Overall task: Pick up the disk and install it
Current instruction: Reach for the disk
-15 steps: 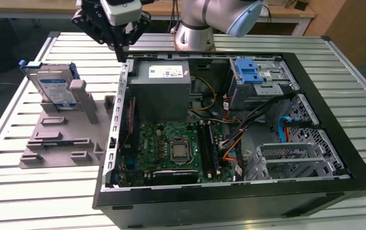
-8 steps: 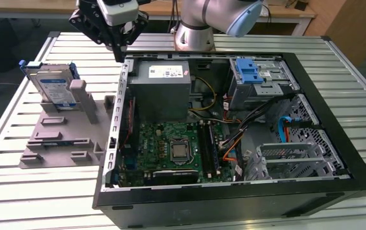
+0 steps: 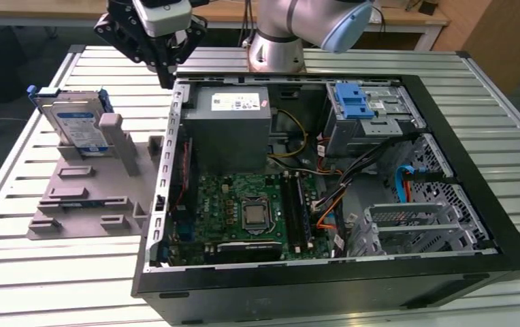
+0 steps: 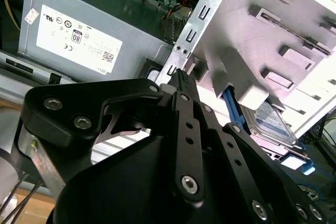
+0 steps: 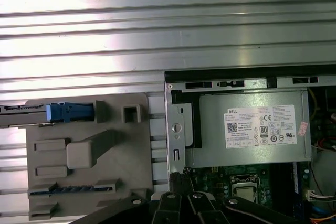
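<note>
At upper left of the exterior view, gripper (image 3: 167,80) pinched closed and empty, beside computer case (image 3: 478,204) corner, disk (image 3: 77,124) upright in grey stand (image 3: 88,201).

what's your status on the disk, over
Gripper shut, empty, hovering by the computer case's rim. Disk standing in the grey holder, untouched. Holder's upright post close beside the disk.

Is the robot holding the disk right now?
No, the disk stands in the grey holder on the table, apart from the gripper, which hangs by the edge of the computer case.
</note>
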You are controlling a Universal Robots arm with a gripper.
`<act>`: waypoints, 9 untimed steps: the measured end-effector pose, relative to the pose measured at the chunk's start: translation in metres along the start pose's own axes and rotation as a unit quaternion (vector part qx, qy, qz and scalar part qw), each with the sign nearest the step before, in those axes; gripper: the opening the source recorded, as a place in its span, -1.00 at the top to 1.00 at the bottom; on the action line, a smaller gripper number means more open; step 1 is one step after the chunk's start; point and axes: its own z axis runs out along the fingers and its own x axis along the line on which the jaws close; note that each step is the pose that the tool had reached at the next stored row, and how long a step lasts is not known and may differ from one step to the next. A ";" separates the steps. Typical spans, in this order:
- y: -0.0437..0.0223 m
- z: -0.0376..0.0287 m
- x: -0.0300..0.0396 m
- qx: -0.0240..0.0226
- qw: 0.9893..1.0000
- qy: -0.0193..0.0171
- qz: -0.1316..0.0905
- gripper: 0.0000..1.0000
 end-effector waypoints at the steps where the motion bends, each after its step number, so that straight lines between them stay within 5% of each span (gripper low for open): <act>1: 0.0000 0.0000 0.0006 0.000 1.000 0.000 0.000 0.79; 9: 0.0000 0.0002 0.0055 0.000 1.000 0.000 0.000 0.79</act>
